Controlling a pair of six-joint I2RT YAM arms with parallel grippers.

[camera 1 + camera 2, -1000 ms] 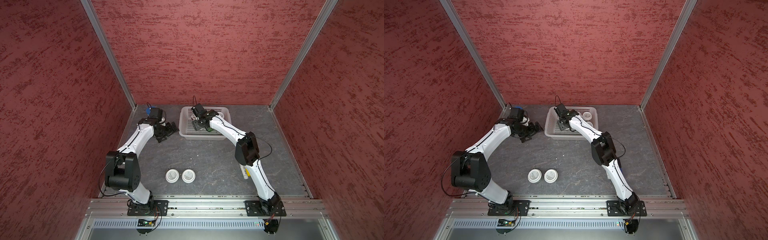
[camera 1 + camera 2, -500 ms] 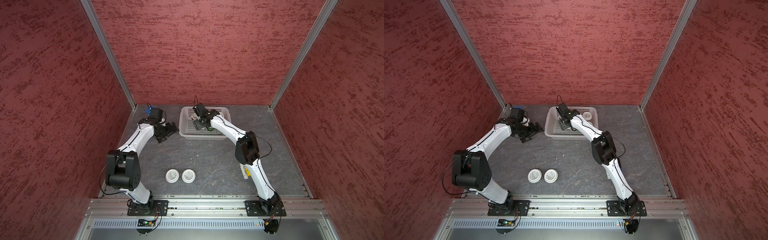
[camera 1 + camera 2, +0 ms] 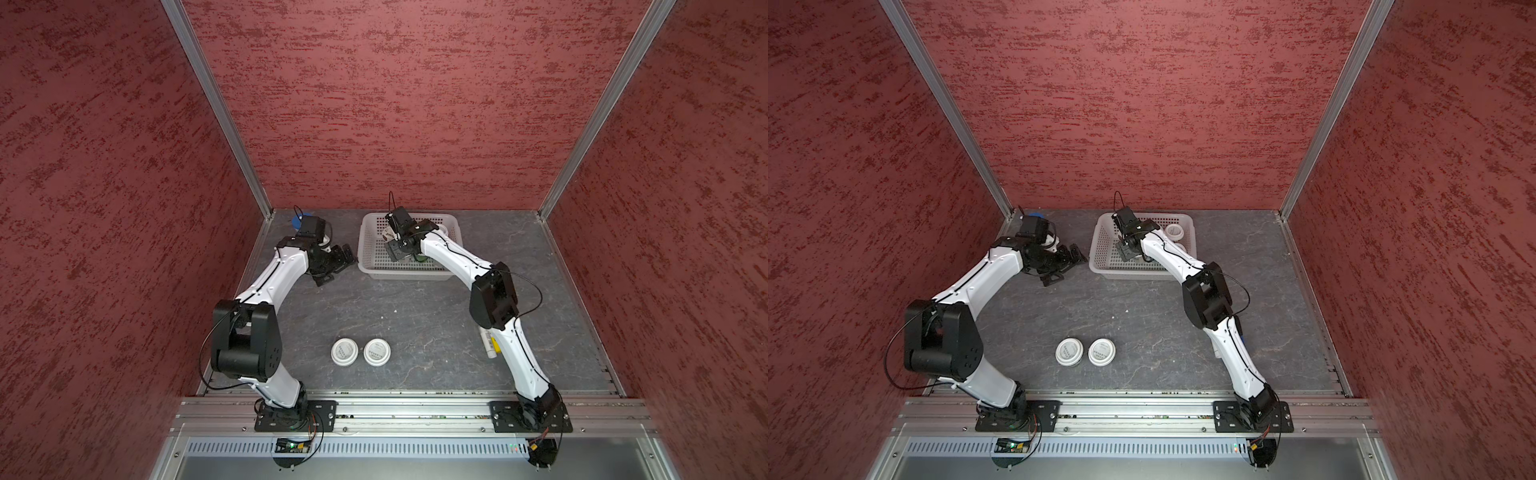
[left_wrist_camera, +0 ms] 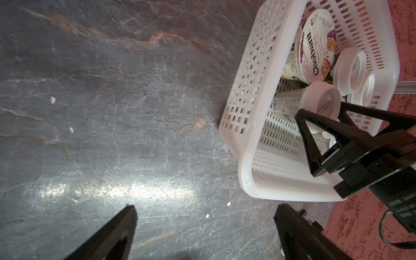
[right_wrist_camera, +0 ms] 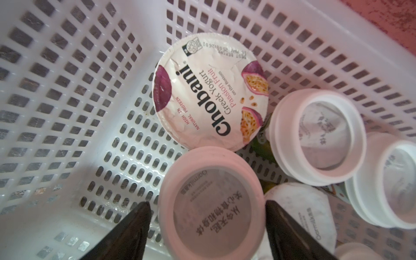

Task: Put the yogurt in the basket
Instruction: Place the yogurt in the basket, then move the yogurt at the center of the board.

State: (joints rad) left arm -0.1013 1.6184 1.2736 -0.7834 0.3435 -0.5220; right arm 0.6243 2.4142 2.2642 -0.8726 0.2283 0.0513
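Counting yogurt outside the basket (image 3: 405,277): two, a cup (image 3: 344,351) just beside a second cup (image 3: 377,351), both upright on the dark veined stone-look worktop (image 3: 399,316) near the front rail, round white lids with grey print; inside the basket the right wrist view shows one wider Chobani cup (image 5: 211,90) with a wrinkled foil lid and passion-fruit print, three ridged white plastic lids with grey print, and two more white tops partly hidden by other cups or the frame edge; some green shows between the cups; the basket is pale moulded plastic, rectangular, with a slotted floor, square-holed walls and a rolled rim; the right end effector (image 5: 206,203) is down inside it, jaws spread wide either side of the nearest lidded cup (image 5: 211,177), a sliver of basket floor visible between one finger and the lid, so not clamped; the left wrist view shows a barcode on that cup's pale wall; the left end effector (image 4: 206,207) hangs over the worktop just beside the basket, jaws wide, unloaded.
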